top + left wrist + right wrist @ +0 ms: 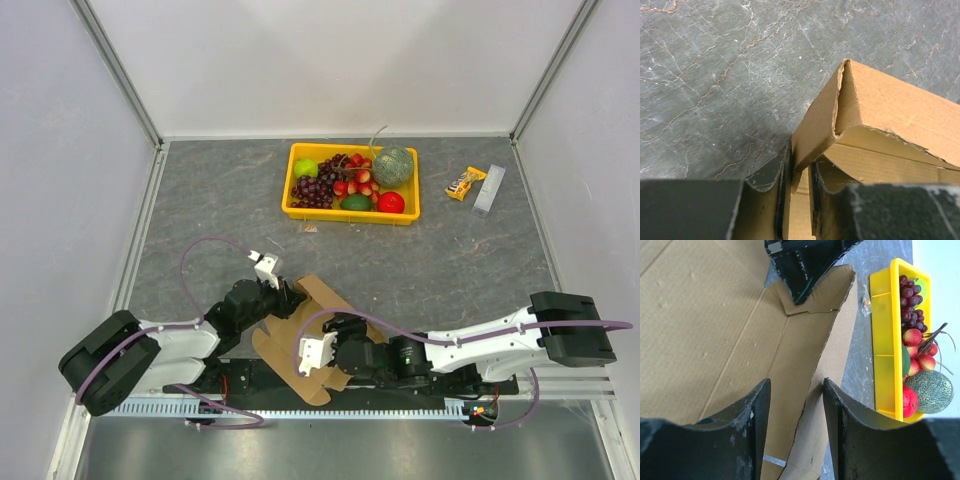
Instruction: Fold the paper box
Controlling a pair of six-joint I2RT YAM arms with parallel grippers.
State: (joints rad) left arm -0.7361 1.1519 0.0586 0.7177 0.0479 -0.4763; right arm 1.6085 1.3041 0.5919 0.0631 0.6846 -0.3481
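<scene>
The paper box is a brown die-cut cardboard sheet lying at the near edge between my arms, partly folded. In the left wrist view, a raised flap of the box forms a corner. Its edge runs down between my left gripper's fingers, which are shut on it. In the top view the left gripper sits at the sheet's far left corner. My right gripper hovers over the sheet's middle. In the right wrist view it is open, straddling the upright side wall of the box. The left gripper shows at the top.
A yellow fruit tray with grapes, strawberries, a melon and other fruit stands at the back centre, and it also shows in the right wrist view. A snack bar and a pale grey bar lie at the back right.
</scene>
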